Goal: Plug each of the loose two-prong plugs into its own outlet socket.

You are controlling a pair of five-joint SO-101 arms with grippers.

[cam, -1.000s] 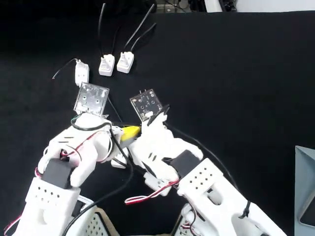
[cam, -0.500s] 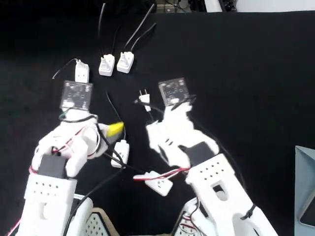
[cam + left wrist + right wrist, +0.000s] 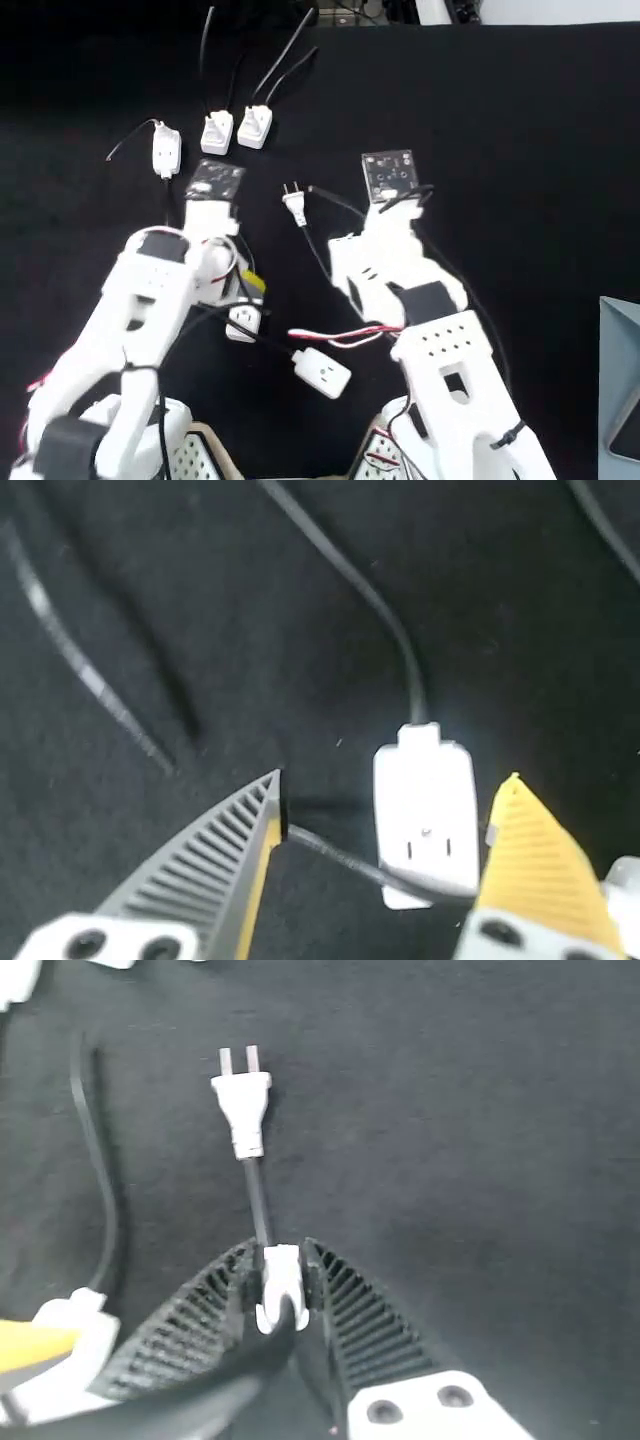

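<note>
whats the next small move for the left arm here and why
Probably close the left gripper on the white outlet socket: it lies between the open jaws, near the yellow finger. The right gripper is shut on the white body of another plug, so the socket likely needs holding next.

**A:** What carries the parts?

**B:** A table [image 3: 530, 140] covered in black cloth.

**A:** What lies on it?

**B:** Toward 11 o'clock are three white corded blocks. The outer block [image 3: 165, 148] sits alone, and the middle block [image 3: 217, 131] and inner block [image 3: 255, 126] sit just beside each other. A two-prong plug [image 3: 294, 203] lies near centre, prongs toward 12 o'clock. The first socket [image 3: 243, 320] lies face up at 7 o'clock, and the second socket [image 3: 321, 371] lies nearer 6 o'clock. A grey object [image 3: 620, 390] is at the 4 o'clock edge.
</note>
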